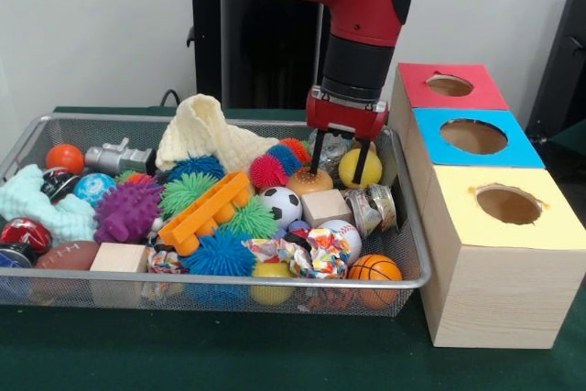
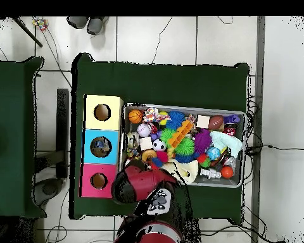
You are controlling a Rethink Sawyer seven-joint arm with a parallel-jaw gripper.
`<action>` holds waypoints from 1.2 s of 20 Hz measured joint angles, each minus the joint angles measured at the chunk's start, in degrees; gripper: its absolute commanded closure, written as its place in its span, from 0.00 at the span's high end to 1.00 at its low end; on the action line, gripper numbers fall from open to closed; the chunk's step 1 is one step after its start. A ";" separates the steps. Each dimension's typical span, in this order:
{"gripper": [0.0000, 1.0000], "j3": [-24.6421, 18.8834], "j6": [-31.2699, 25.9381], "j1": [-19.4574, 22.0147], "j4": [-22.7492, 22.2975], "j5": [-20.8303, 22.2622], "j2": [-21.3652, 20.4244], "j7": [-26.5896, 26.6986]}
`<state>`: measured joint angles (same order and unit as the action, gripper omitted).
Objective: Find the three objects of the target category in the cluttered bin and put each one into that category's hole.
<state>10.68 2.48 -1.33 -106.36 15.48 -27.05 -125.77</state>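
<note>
The gripper [image 1: 339, 174] hangs open in the upper right of the wire bin [image 1: 414, 254], its two black fingers spread and holding nothing, tips just above a toy burger bun and beside a yellow ball [image 1: 361, 168]. A soccer ball [image 1: 281, 205] lies lower left. Three boxes [image 1: 499, 254] with holes stand right of the bin.

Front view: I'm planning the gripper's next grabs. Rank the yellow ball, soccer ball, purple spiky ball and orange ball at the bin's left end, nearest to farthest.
From the gripper:
1. Yellow ball, right beside it.
2. Soccer ball, lower left.
3. Purple spiky ball, left part.
4. Orange ball, far left.
</note>
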 measured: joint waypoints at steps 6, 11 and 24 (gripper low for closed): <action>1.00 1.73 3.82 -1.72 -1.18 -0.04 0.19 0.00; 1.00 2.70 6.41 -3.30 -2.00 -0.20 0.54 0.00; 1.00 5.39 16.92 -3.78 -4.95 -0.22 2.92 0.00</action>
<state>16.08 19.41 -5.11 -111.31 15.25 -24.13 -125.77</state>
